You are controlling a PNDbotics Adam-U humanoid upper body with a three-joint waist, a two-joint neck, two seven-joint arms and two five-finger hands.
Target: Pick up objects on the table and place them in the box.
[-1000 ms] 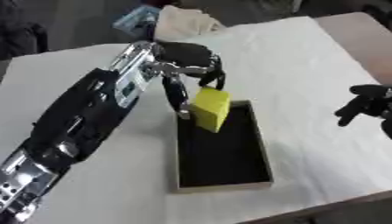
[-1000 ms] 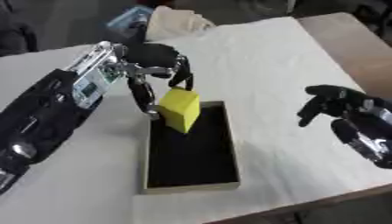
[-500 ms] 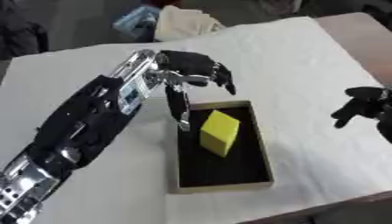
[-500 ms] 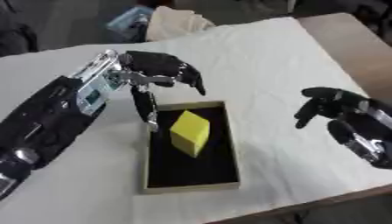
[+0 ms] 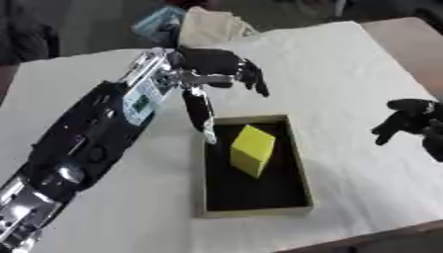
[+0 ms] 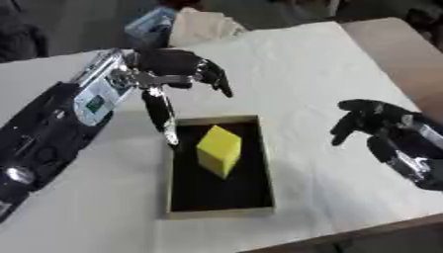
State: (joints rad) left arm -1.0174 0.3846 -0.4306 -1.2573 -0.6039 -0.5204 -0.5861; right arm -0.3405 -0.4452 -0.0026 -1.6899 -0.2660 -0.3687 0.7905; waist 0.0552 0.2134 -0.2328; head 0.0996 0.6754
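A yellow block [image 5: 252, 150] lies flat, turned at an angle, inside the shallow box [image 5: 296, 148] with a black floor and tan rim, near the table's middle. My left hand [image 5: 213, 67] hovers above the box's far left corner, open, fingers spread, thumb pointing down toward the rim; it holds nothing. My right hand [image 6: 370, 120] hangs at the right, away from the box, its fingers relaxed and empty.
A white cloth [image 5: 329, 74] covers the table. At the far edge lie a beige cloth bundle [image 5: 206, 27] and a light blue object [image 5: 158, 22]. The brown table edge [image 6: 389, 29] shows at the far right.
My left hand let go of the yellow block, which dropped into the box, then opened and stayed over the box. The right hand stayed in place.
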